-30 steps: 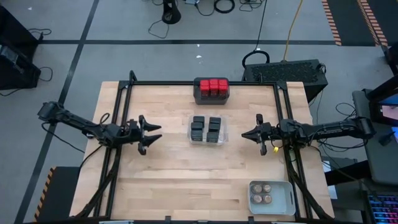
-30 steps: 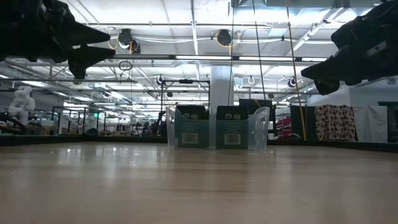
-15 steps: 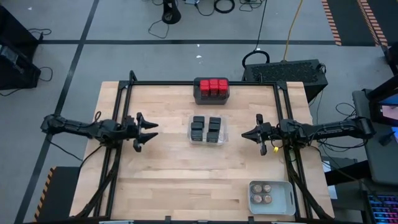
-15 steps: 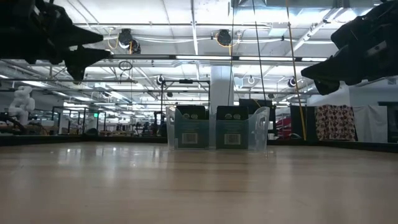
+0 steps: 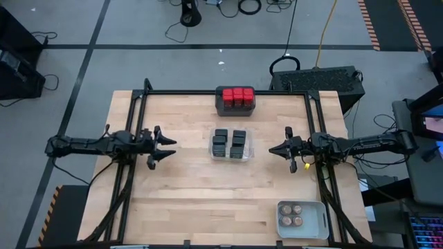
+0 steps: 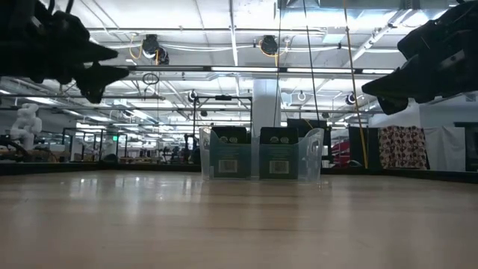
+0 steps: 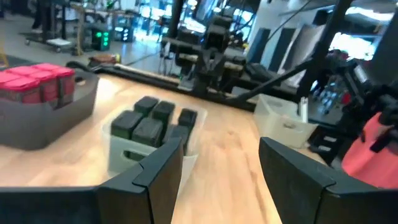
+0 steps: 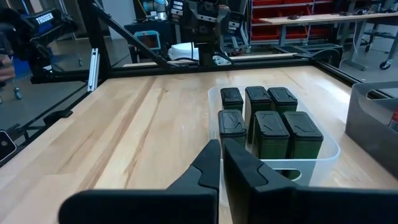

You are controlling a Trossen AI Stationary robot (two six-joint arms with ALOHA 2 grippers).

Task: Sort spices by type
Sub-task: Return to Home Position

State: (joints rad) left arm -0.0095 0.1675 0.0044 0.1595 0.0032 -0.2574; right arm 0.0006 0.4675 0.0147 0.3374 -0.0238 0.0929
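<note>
Looking sorted: red-topped spices (image 5: 238, 95) are sitting in the far dark tray (image 5: 219, 109), black boxes (image 5: 221, 142) in the central clear tray (image 5: 231, 158), and round jars (image 5: 296, 220), seemingly four, in the near-right pale tray (image 5: 318, 221). Left gripper (image 5: 168, 147) is hovering wide and empty at left, right gripper (image 5: 272, 148) pinched together at right.

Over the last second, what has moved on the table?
The open, empty left gripper drew back slightly toward the left edge of the wooden table. The shut right gripper, the red-topped blocks in the dark grey tray, the black boxes in the clear tray and the round jars in the pale grey tray stayed put.
</note>
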